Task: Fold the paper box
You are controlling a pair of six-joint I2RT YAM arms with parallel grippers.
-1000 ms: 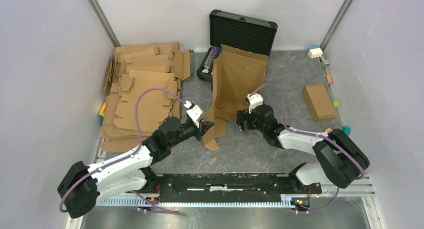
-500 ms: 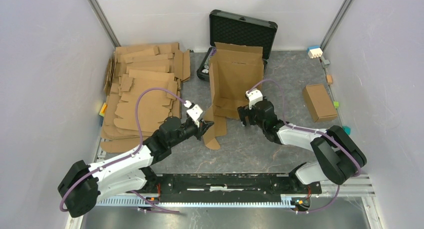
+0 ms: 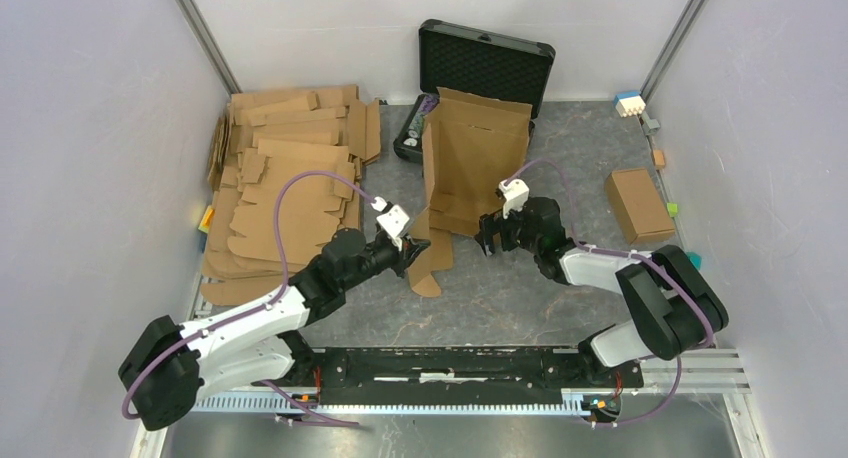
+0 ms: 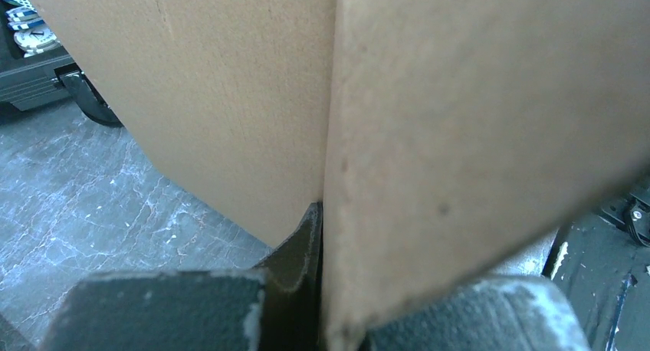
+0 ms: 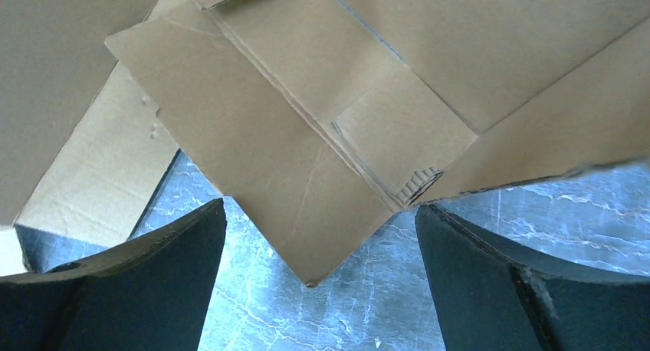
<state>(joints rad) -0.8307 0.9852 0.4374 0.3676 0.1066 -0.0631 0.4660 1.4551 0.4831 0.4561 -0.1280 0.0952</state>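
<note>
From here, the paper box (image 3: 470, 163) stands half-raised in the middle of the grey surface (image 3: 500, 298). Its big back panel leans up towards the open black case (image 3: 487, 63) behind it, and its left wall is upright. The left tool (image 3: 413, 250) has its tip on the loose flap hanging off the near left corner. The right tool (image 3: 487, 236) sits just at the box's near right edge, fingers pointing left. Its fingers stand wide open. A pile of flat cardboard sheets (image 3: 285, 178) covers the far left. A small brown box (image 3: 638, 204) lies well apart on the right, and a white block (image 3: 629, 104) sits in the far right corner.
</note>
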